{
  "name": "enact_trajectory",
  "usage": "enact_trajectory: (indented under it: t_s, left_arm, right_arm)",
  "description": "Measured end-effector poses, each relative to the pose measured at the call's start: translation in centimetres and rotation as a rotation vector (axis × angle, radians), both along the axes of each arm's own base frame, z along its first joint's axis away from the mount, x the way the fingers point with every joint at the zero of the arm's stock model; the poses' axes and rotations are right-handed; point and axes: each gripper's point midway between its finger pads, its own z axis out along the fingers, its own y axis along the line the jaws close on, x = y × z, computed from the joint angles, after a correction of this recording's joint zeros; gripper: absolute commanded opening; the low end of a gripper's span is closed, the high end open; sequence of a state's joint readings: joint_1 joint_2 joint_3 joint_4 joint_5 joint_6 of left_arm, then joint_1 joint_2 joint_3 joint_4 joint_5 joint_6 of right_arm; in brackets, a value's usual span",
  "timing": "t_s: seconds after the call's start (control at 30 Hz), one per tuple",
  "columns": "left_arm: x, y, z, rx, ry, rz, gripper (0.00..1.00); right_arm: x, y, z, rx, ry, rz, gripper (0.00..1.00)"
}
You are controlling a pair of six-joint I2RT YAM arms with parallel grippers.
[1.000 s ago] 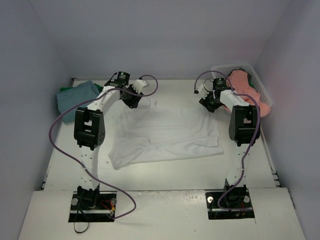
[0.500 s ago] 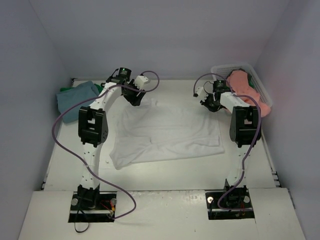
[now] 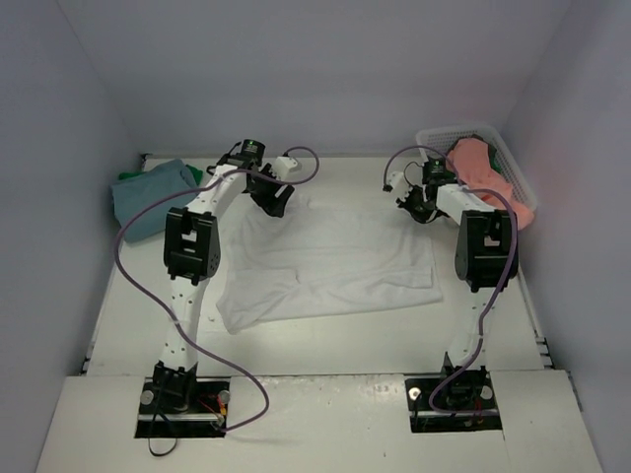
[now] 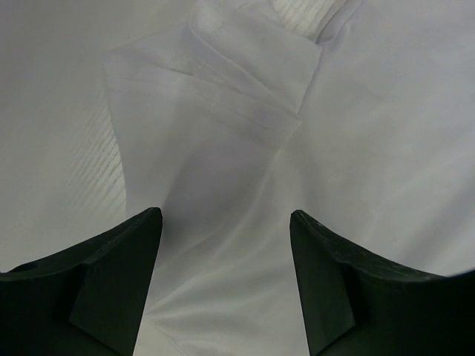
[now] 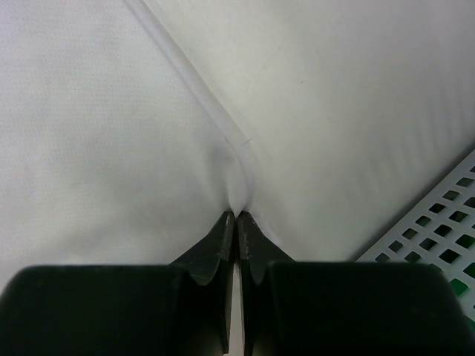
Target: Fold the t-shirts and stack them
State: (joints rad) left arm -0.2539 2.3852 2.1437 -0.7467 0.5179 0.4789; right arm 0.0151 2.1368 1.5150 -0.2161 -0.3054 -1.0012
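A white t-shirt (image 3: 325, 261) lies spread flat on the table between the two arms. My left gripper (image 3: 277, 201) hovers open over its far left corner; in the left wrist view the black fingers (image 4: 111, 282) stand wide apart above a folded sleeve (image 4: 245, 96), holding nothing. My right gripper (image 3: 412, 204) is at the shirt's far right corner. In the right wrist view its tips (image 5: 237, 216) are shut on the shirt's hem (image 5: 223, 126), which puckers there. A teal t-shirt (image 3: 148, 193) lies at the far left. A salmon pink t-shirt (image 3: 485, 173) sits in the basket.
A white plastic mesh basket (image 3: 463, 132) stands at the far right corner, its mesh (image 5: 438, 222) close beside my right gripper. A sliver of green cloth (image 3: 126, 176) shows beside the teal shirt. Grey walls enclose the table on three sides.
My right gripper has shut on the white shirt's hem. My left gripper has opened wider and shifted a little to the right over the far left corner.
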Motion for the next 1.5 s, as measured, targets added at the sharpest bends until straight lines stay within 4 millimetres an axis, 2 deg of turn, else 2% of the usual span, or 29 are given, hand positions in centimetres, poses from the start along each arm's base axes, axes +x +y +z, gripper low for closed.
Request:
enact_trajectory:
  t_s: [0.17, 0.33, 0.37, 0.4, 0.43, 0.5, 0.6, 0.83, 0.93, 1.03, 1.2, 1.43, 1.5]
  left_arm:
    - [0.3, -0.3, -1.3, 0.006, 0.001, -0.003, 0.65]
    - [2.0, -0.4, -1.2, 0.016, -0.053, 0.013, 0.62]
    - [2.5, -0.4, -1.2, 0.018, -0.067, 0.021, 0.59]
    - [3.0, -0.3, -1.1, 0.021, -0.084, 0.029, 0.43]
    - [3.3, -0.3, -1.1, 0.021, -0.093, 0.043, 0.34]
    - [4.0, 0.0, -1.0, 0.033, -0.116, 0.066, 0.22]
    - [4.5, 0.1, -1.1, 0.04, -0.131, 0.081, 0.14]
    - [4.1, 0.1, -1.8, 0.043, -0.116, 0.075, 0.1]
    - [3.3, 0.3, -2.7, 0.048, -0.094, 0.071, 0.09]
    - [2.4, 0.6, -2.4, 0.05, -0.088, 0.072, 0.08]
    - [0.5, 1.1, -0.5, 0.046, -0.091, 0.074, 0.08]
    - [-0.7, 1.3, 5.9, 0.006, -0.205, 0.079, 0.08]
    - [-0.9, 1.3, 7.1, -0.005, -0.229, 0.08, 0.08]
  right_arm:
    - [-0.2, 0.1, 0.0, 0.007, -0.002, -0.002, 0.0]
    - [-0.4, 0.1, 0.0, 0.013, -0.002, -0.004, 0.0]
    - [-0.4, 0.2, 0.0, 0.016, -0.001, -0.003, 0.0]
    - [-0.6, 0.2, 0.0, 0.019, 0.001, -0.004, 0.0]
    - [-0.6, 0.3, 0.0, 0.022, 0.003, -0.004, 0.0]
    - [-0.7, 0.4, 0.0, 0.028, 0.004, -0.005, 0.0]
    - [-0.7, 0.5, 0.0, 0.034, 0.005, -0.008, 0.0]
    - [-1.0, 0.5, 0.0, 0.04, 0.01, -0.011, 0.0]
    - [-1.1, 0.6, 0.0, 0.045, 0.012, -0.015, 0.0]
    - [-1.4, 0.8, 0.0, 0.06, 0.018, -0.028, 0.0]
    - [-3.3, 1.2, 0.1, 0.097, 0.058, -0.053, 0.0]
    - [-6.6, 1.5, 0.1, 0.123, 0.144, -0.086, 0.0]
    - [-7.1, 1.6, 0.1, 0.128, 0.157, -0.093, 0.0]
